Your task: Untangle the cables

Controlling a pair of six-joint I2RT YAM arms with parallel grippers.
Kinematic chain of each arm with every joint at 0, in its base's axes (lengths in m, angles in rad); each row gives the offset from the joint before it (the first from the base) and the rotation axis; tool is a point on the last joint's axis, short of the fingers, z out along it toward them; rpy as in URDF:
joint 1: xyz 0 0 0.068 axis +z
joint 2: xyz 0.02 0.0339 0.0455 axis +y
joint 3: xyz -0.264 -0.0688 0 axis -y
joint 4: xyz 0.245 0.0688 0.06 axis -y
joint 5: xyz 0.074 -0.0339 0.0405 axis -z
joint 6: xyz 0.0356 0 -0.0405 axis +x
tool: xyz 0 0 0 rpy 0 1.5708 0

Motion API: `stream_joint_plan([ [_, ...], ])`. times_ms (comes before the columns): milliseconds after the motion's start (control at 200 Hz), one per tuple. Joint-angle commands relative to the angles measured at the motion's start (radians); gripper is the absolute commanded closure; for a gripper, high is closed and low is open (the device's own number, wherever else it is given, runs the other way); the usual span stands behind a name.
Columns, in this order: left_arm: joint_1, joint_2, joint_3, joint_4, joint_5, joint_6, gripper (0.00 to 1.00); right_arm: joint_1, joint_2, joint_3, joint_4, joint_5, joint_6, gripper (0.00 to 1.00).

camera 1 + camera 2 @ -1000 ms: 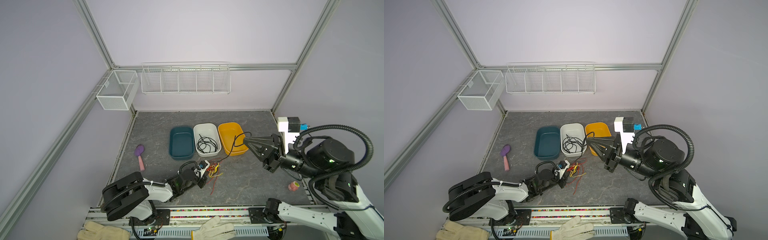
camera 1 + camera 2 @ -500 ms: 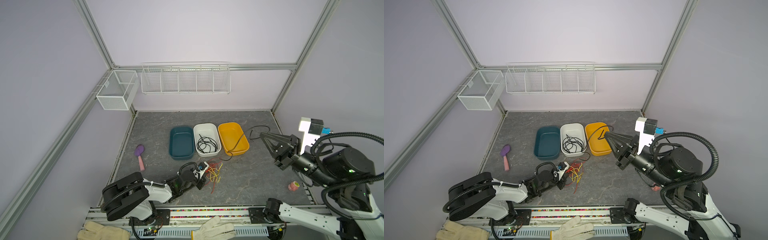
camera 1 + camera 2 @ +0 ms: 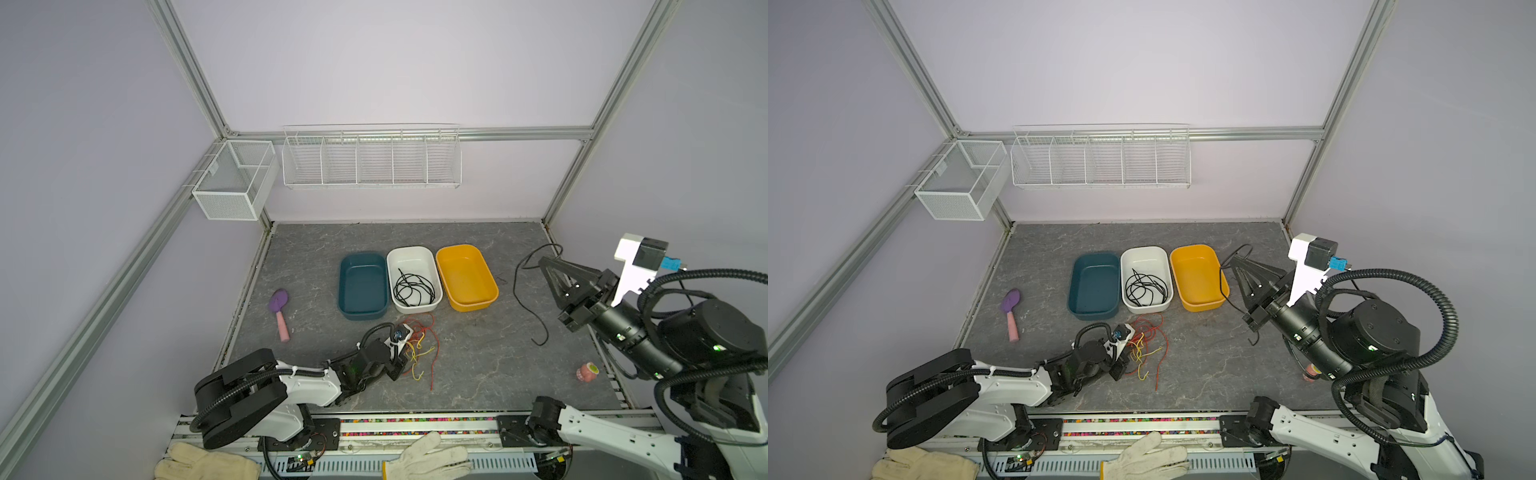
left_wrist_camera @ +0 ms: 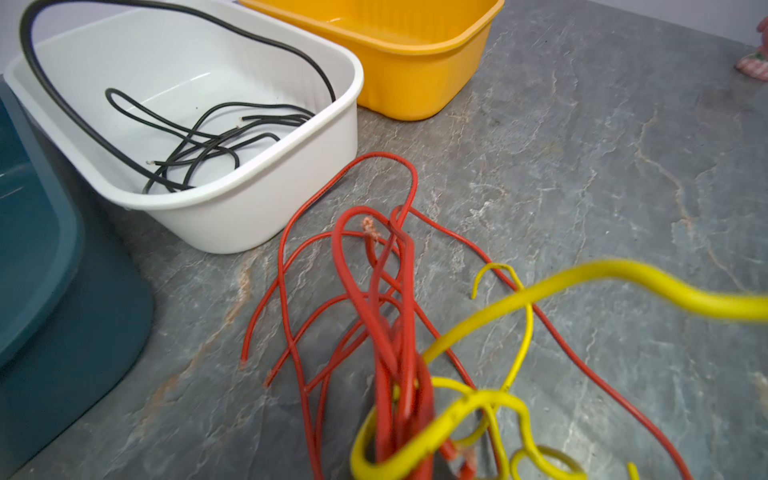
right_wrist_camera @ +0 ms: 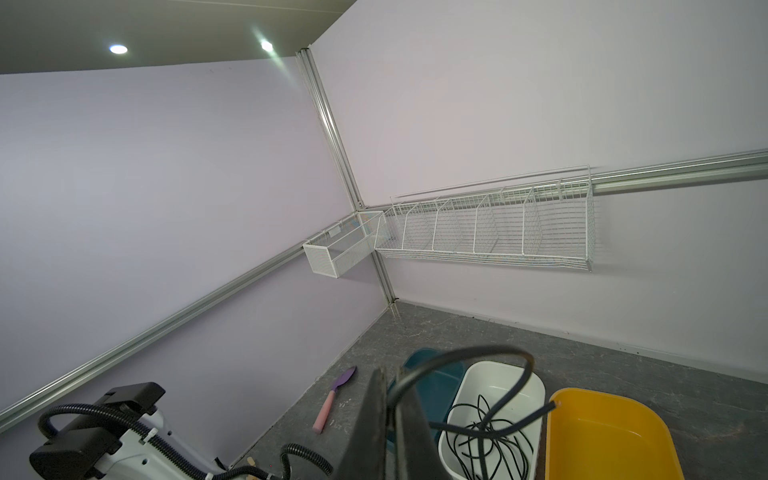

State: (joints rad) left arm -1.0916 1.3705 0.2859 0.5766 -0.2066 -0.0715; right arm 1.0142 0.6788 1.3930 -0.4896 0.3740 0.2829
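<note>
Our right gripper (image 3: 541,261) is raised over the right side of the table (image 3: 478,374), jaws pressed together and pinching one black cable (image 3: 515,291). That cable loops above the fingertips and hangs down in a long curve to the right of the yellow tub (image 3: 465,274); we cannot tell whether its lower end touches the surface. Our left gripper (image 3: 398,366) sits low near the front edge, closed on a bunch of red cables (image 4: 390,332), which the left wrist view shows rising together off the table. Yellow cables (image 4: 623,270) curl around and across that red bunch, tangled with it. We see this heap lying just in front of the white tub (image 3: 415,252), which holds coiled black cables (image 3: 415,289). The white tub stands between the teal tub (image 3: 361,286) and the yellow one, all three close side by side in a row
</note>
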Motion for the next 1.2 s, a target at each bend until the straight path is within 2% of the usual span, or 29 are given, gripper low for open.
stream_joint_plan([
  [0, -0.003, -0.025, 0.066, -0.132, -0.031, -0.003, 0.97, -0.001, 0.010, -0.035, 0.016, 0.020, -0.024, 0.93],
  [170, -0.004, -0.058, 0.112, -0.238, -0.039, 0.027, 0.89, -0.002, 0.044, -0.047, 0.034, -0.022, -0.031, 0.93],
  [400, -0.004, -0.126, 0.167, -0.395, -0.046, 0.053, 0.71, -0.010, 0.109, -0.053, 0.066, -0.122, -0.046, 0.93],
  [725, -0.003, -0.341, 0.211, -0.616, -0.074, 0.047, 0.51, -0.067, 0.208, -0.027, 0.086, -0.233, -0.079, 0.93],
  [935, -0.004, -0.508, 0.232, -0.719, -0.102, 0.031, 0.28, -0.130, 0.295, 0.002, 0.119, -0.344, -0.061, 0.93],
  [1014, -0.004, -0.562, 0.242, -0.736, -0.095, 0.018, 0.00, -0.145, 0.334, 0.022, 0.134, -0.378, -0.059, 0.93],
  [1194, -0.004, -0.637, 0.320, -0.857, -0.091, 0.083, 0.01, -0.186, 0.422, 0.066, 0.158, -0.446, -0.064, 0.93],
])
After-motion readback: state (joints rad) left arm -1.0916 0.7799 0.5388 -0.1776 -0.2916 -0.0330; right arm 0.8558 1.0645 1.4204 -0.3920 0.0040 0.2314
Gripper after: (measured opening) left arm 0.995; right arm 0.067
